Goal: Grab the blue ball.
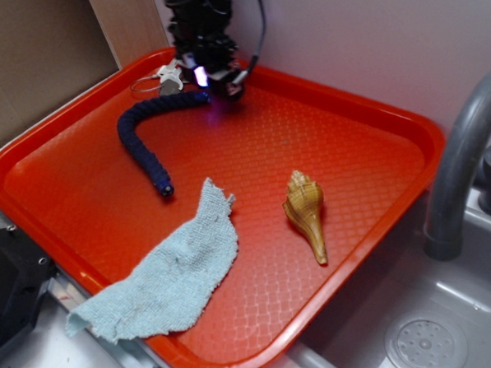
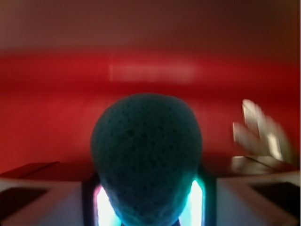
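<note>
1. Beside a grey sink (image 1: pixel 435 342), a red tray (image 1: pixel 354 157) fills most of the exterior view.
2. On the tray lie a pale cloth (image 1: pixel 171 275), a dark rope (image 1: pixel 145 137) and a shell (image 1: pixel 306 212), all apart from each other.
3. At the far rim, the gripper (image 1: pixel 214 75) is low over the tray.
4. In the wrist view the ball (image 2: pixel 146 150) sits between the lit pads (image 2: pixel 197 202), so the gripper appears closed on it.
5. I judge the grasp is made; the next move needs a straight lift, keeping the squeeze firm.

Nothing legible anywhere: no lettering, label, brand, number or sign shows on any surface in either view.
</note>
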You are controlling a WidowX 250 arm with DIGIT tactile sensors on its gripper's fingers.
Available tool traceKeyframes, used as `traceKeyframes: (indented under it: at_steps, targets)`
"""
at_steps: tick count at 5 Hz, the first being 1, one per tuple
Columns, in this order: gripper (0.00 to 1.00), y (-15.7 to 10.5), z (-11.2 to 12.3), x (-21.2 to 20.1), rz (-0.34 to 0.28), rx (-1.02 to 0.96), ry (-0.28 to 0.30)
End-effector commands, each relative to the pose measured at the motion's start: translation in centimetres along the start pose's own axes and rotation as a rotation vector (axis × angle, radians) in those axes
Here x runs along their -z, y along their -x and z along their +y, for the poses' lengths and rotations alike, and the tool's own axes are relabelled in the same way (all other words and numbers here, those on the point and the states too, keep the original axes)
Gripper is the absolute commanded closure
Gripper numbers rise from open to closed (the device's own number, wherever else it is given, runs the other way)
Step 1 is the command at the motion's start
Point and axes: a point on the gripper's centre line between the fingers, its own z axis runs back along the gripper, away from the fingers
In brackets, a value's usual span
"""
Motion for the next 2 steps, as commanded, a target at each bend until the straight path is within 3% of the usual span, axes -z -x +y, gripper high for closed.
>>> traceKeyframes:
  at_steps: [1,2]
  targets:
    - [1.0,5.5,-7.0,-11.7,-0.039,0.171,-0.111]
    - [1.0,6.8,-7.7,-12.5,-0.015,0.198,-0.079]
